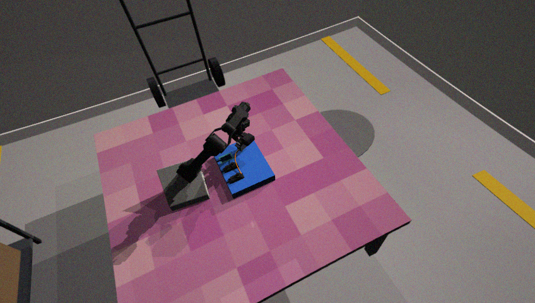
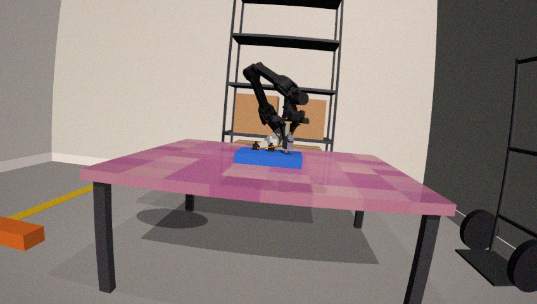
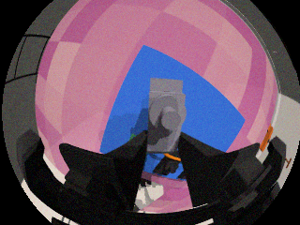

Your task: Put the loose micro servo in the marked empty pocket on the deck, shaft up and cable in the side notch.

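The loose grey servo (image 2: pixel 289 144) (image 3: pixel 167 103) is held by my gripper (image 2: pixel 287 135) (image 3: pixel 162 135), which is shut on it. Its round output shaft faces the wrist camera. It hangs low over the blue deck (image 1: pixel 258 165) (image 2: pixel 267 159) (image 3: pixel 208 112); whether it touches the deck cannot be told. In the top view it is beside the pocket, not over it. The green-edged pocket (image 1: pixel 226 157) shows there at the deck's base-side edge; only a bit of green shows in the wrist view, the rest is hidden. The orange cable (image 1: pixel 236 161) (image 2: pixel 268 147) (image 3: pixel 172 157) trails from the servo across the fitted servos.
Two black fitted servos (image 1: pixel 229 167) (image 1: pixel 235 177) stand in a row beside the pocket, along the deck's edge nearer the arm's base. The grey base plate (image 1: pixel 187 195) lies next to the deck on the pink checked table (image 1: pixel 311 240) (image 2: pixel 211 188). A hand truck stands beyond the table.
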### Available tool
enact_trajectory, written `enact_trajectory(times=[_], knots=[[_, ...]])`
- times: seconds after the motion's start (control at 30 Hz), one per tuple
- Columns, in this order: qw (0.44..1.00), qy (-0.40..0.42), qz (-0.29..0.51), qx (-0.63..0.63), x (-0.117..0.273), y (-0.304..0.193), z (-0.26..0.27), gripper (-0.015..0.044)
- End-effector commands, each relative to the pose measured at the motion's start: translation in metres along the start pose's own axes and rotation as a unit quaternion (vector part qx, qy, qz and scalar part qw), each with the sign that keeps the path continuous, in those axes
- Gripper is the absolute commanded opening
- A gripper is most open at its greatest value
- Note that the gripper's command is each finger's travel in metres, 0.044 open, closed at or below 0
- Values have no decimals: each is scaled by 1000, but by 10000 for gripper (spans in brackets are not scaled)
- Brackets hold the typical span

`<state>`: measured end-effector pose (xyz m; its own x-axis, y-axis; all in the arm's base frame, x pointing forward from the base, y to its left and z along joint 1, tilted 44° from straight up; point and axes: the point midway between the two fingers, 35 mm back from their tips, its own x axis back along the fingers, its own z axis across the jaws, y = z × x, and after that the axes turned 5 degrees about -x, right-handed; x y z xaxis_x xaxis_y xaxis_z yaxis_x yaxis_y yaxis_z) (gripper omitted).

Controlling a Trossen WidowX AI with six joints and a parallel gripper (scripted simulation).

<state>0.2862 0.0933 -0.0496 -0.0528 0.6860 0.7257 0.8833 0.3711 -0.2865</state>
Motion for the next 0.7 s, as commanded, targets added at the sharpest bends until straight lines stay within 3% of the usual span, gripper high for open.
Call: enact_trajectory(times=[0.0, 0.3, 0.67], knots=[[998, 2, -3, -65, 2, 2, 1, 0], [979, 2, -2, -205, 2, 2, 1, 0], [977, 2, -2, -212, 2, -15, 7, 0]])
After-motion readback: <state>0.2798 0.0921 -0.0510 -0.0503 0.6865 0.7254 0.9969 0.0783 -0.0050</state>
